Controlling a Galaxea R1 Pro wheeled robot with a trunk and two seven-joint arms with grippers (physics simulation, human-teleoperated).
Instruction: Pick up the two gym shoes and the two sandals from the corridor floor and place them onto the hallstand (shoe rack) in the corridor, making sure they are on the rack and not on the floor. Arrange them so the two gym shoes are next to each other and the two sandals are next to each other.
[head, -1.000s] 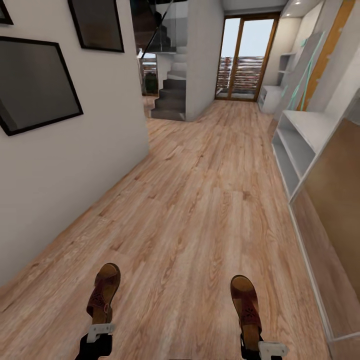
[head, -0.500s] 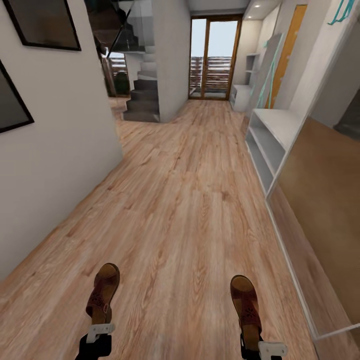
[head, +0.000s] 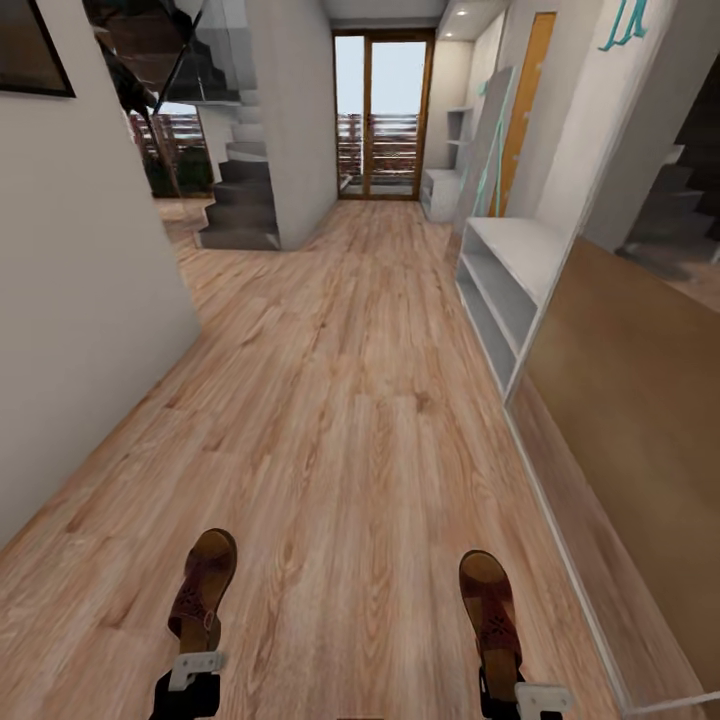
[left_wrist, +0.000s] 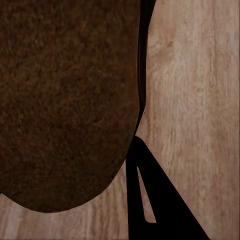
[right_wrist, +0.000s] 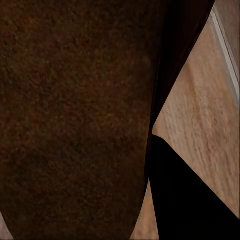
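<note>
Low ahead, sandal-bearing pincers (head: 197, 668) (head: 528, 695)

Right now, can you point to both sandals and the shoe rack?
left sandal (head: 203, 590): head view, on its patterned strap.
right sandal (head: 490, 605): head view, on its strap.
shoe rack (head: 525, 245): head view, on its flat grey top.

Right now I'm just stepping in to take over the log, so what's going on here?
The robot is in the corridor carrying both sandals, one per hand. The left hand is shut on the left sandal, and the right hand is shut on the right sandal, both held above the wood floor. The grey hallstand stands ahead along the right wall, so neither sandal is on the rack yet.
</note>
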